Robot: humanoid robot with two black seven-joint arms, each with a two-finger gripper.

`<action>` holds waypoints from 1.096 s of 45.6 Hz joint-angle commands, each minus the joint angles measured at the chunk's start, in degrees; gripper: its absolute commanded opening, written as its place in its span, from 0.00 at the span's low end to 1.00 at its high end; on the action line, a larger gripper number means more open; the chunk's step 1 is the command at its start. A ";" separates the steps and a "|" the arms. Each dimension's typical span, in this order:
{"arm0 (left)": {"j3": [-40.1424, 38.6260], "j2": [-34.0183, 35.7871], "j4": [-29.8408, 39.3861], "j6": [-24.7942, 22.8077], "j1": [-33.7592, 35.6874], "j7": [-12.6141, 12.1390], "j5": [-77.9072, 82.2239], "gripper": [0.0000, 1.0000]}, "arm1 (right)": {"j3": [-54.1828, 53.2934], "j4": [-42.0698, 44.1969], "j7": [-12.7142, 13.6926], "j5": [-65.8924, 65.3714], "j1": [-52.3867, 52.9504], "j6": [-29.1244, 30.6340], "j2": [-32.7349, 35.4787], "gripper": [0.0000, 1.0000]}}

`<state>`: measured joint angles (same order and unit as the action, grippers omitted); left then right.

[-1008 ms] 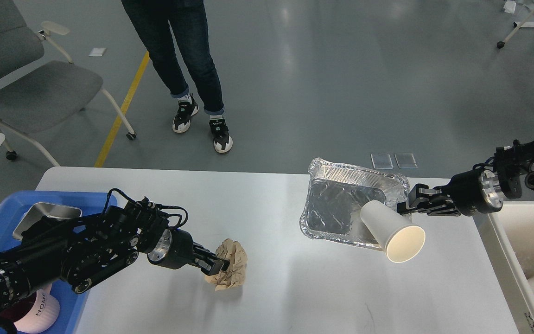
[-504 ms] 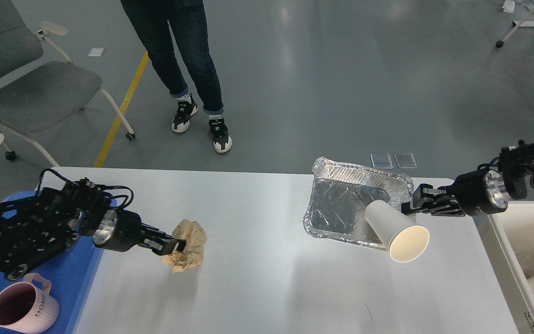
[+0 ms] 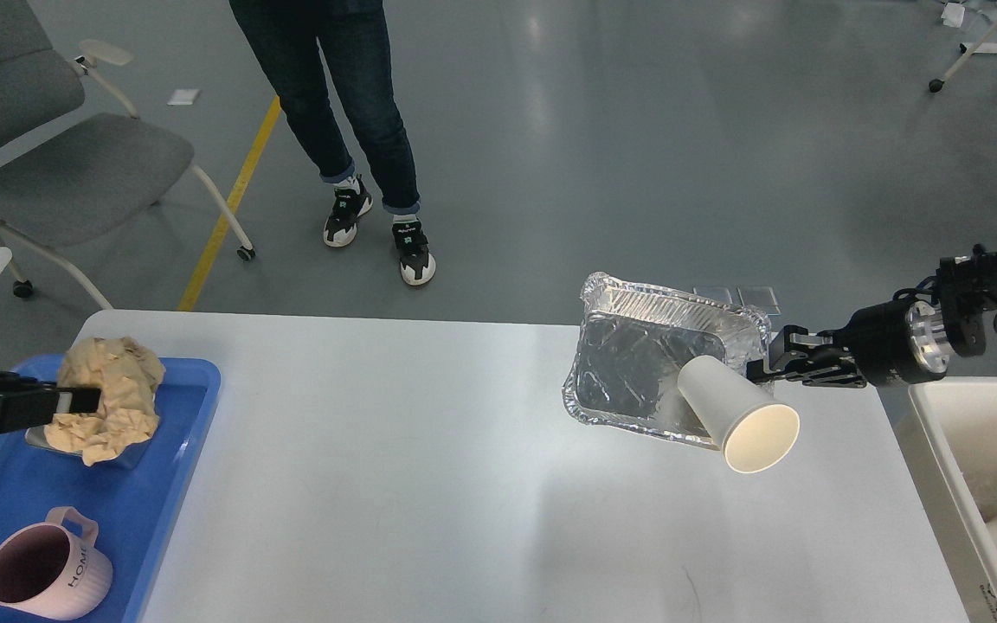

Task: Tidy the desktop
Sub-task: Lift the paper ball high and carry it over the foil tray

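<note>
The desktop is a large white tabletop. My left gripper is shut on a crumpled brown paper ball and holds it over the blue tray at the left edge. My right gripper is shut on the right rim of a foil tray and holds it tilted above the table's far right. A white paper cup lies on its side in the foil tray, its mouth hanging over the near rim.
A pink mug stands in the blue tray's near part. A metal dish sits under the paper ball. A cream bin stands off the table's right edge. A person and a grey chair are beyond the table.
My left gripper has carried the paper ball left, from the table's middle-left to over the blue tray. My right gripper has lifted the foil tray with the cup slightly.
</note>
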<state>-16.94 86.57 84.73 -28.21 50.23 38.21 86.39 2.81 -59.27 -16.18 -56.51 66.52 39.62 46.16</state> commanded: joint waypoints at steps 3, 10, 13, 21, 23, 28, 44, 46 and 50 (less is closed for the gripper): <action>-8.98 3.61 0.97 -9.74 8.21 0.72 -2.28 0.00 | 0.00 -0.32 0.01 -0.01 0.02 0.02 -0.64 0.00; -14.08 0.63 -0.26 -18.19 19.98 -0.42 -2.37 0.00 | 0.00 -1.03 0.18 -0.09 0.02 0.02 -0.99 0.00; -14.26 -3.76 -1.66 -20.83 25.34 -1.65 -2.28 0.00 | 0.00 -1.20 0.18 -0.09 0.10 0.02 -0.99 0.00; -13.30 -17.47 -8.52 -25.05 35.72 -4.90 -1.40 0.00 | 0.09 -1.29 0.18 -0.09 0.37 0.11 -0.99 0.00; -13.30 -20.99 -10.54 -25.05 36.60 -5.08 -0.96 0.00 | 0.09 -1.29 0.18 -0.09 0.37 0.11 -1.08 0.00; -13.21 -32.41 -16.25 -24.97 38.02 -5.69 2.46 0.00 | 0.09 -1.29 0.18 -0.09 0.72 0.11 -2.04 0.00; -9.00 -59.23 -31.82 -20.93 37.66 -5.43 7.65 0.00 | 0.44 -0.76 0.27 -0.09 2.48 2.04 -3.98 0.00; -7.07 -60.72 -31.90 -19.61 37.58 -5.43 7.65 0.00 | 0.62 -0.76 0.27 -0.09 2.39 2.30 -4.24 0.00; -3.90 -64.15 -32.34 -17.06 37.58 -4.99 7.30 0.00 | 0.79 -0.50 0.27 -0.09 2.13 2.31 -5.20 0.00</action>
<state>-24.81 26.65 53.02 -48.19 87.86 32.79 94.00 3.35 -59.99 -15.92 -56.61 69.02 41.67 41.98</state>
